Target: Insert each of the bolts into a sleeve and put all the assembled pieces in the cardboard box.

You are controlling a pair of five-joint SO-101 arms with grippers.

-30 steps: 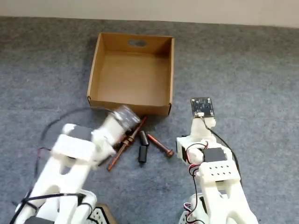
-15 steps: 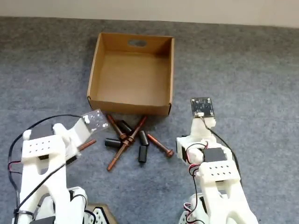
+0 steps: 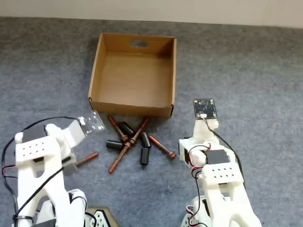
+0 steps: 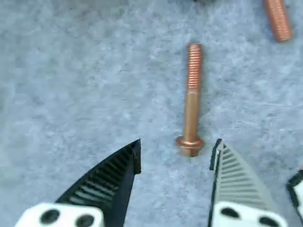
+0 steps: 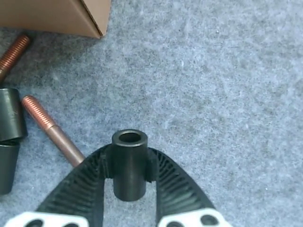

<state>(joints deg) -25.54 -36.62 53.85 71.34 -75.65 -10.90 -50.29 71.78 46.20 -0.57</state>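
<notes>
Left gripper (image 4: pixel 177 144) spread wide, a copper bolt (image 4: pixel 191 94) lying flat on the carpet (image 4: pixel 71 71) between its jaws; right gripper (image 5: pixel 128 157) clamps a black sleeve (image 5: pixel 129 168) upright, near the cardboard box (image 5: pixel 52 14) corner

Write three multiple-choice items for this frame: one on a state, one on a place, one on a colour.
1. The brown open-topped cardboard box is:
A. empty
B. half full
C. covered by a lid

2. The copper-coloured threaded metal bolt nearest the left end effector lies:
A. inside the box
B. flat on the grey carpet, ungripped
C. across the box rim

3. The short cylindrical sleeve gripped by the right end effector is:
A. white
B. copper
C. black

Answers:
1 A: the high view shows the box's bare floor.
2 B: the left wrist view shows the bolt lying on carpet at the open end effector.
3 C: the right wrist view shows a black tube clamped there.
</notes>
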